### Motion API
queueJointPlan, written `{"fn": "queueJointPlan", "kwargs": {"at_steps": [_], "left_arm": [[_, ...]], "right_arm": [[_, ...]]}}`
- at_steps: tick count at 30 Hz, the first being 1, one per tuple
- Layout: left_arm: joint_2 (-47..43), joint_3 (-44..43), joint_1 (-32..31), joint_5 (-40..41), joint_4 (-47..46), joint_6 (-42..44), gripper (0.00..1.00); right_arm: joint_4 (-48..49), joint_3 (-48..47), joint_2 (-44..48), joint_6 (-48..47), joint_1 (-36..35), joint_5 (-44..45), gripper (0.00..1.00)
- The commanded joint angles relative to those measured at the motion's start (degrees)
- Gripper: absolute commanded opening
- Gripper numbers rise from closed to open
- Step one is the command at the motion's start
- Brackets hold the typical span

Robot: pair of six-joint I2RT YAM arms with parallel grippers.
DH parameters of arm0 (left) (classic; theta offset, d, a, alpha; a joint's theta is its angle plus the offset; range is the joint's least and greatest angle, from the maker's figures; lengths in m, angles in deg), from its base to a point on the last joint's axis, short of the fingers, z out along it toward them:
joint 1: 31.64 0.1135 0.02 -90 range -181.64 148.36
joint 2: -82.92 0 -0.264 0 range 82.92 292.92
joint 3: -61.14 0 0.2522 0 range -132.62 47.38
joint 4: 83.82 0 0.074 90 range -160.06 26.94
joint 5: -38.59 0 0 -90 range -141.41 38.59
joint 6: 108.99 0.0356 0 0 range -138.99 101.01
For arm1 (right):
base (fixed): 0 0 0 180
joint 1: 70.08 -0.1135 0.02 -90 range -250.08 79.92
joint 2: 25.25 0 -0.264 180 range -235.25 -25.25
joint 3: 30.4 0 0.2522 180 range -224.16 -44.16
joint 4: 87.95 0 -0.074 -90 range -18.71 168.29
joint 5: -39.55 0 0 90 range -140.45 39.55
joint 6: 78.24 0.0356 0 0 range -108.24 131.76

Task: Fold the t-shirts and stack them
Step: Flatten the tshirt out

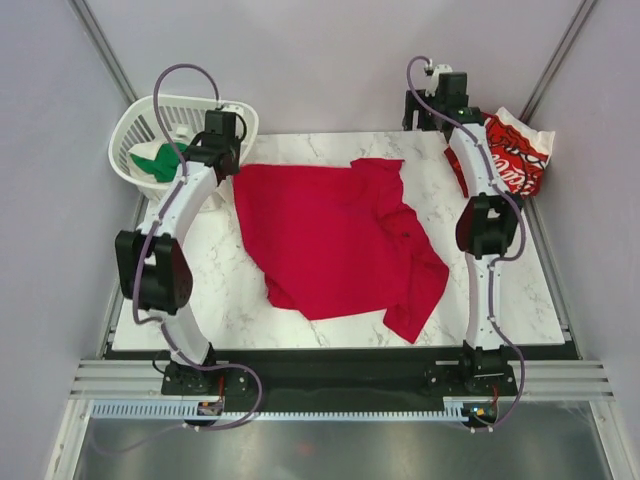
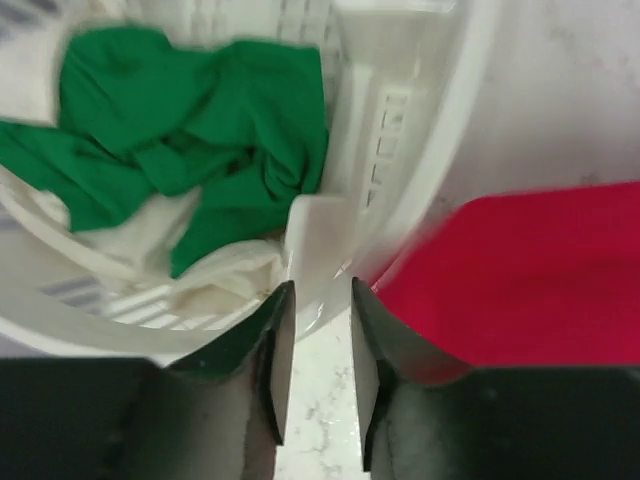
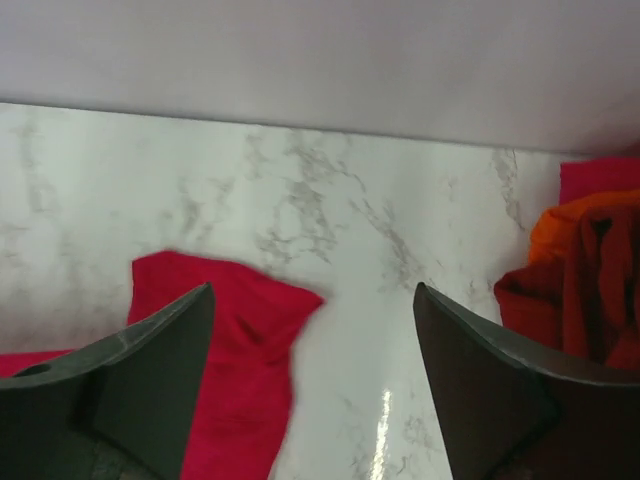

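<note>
Progress looks basically zero: red tee [image 1: 335, 240] sprawls unfolded on the table [image 1: 235, 295], green tee [image 1: 155, 160] sits in the basket [image 1: 135, 120], lettered tee [image 1: 515, 160] is heaped far right, left gripper [image 2: 322, 290] is barely cracked and empty, right gripper [image 3: 314, 300] is wide apart and empty.

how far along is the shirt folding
Done: nothing folded or stacked. The crimson t-shirt lies spread but rumpled on the table. In hand: nothing; left pincer slightly open beside the basket, right pincer wide open over the crimson shirt's far edge. Left: fold all three, including the green t-shirt bunched in the basket and the red-and-white t-shirt heaped at the far right corner.
</note>
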State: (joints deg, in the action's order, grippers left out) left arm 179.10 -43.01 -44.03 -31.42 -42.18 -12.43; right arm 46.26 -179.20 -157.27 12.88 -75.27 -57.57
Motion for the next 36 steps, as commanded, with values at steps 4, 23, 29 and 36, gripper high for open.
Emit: {"fn": "queueJointPlan", "kwargs": {"at_steps": [4, 23, 29, 36], "left_arm": [[-0.4, -9.7, 2.6, -5.4, 11.4, -14.7, 0.61], [-34.3, 38.5, -11.3, -14.8, 12.2, -37.8, 0.6], [-33.8, 47.6, -12.5, -14.4, 12.3, -47.8, 0.59], [-33.2, 56.3, -13.2, -16.8, 3.8, -50.6, 0.6]], "right_arm": [[-2.5, 0.6, 6.4, 4.7, 1.3, 5.4, 0.98], [11.0, 69.4, 50.8, 20.1, -19.1, 10.9, 0.93], [10.9, 81.5, 61.9, 22.7, -23.2, 9.2, 0.94], [5.9, 85.8, 69.7, 20.7, -23.5, 7.6, 0.96]]}}
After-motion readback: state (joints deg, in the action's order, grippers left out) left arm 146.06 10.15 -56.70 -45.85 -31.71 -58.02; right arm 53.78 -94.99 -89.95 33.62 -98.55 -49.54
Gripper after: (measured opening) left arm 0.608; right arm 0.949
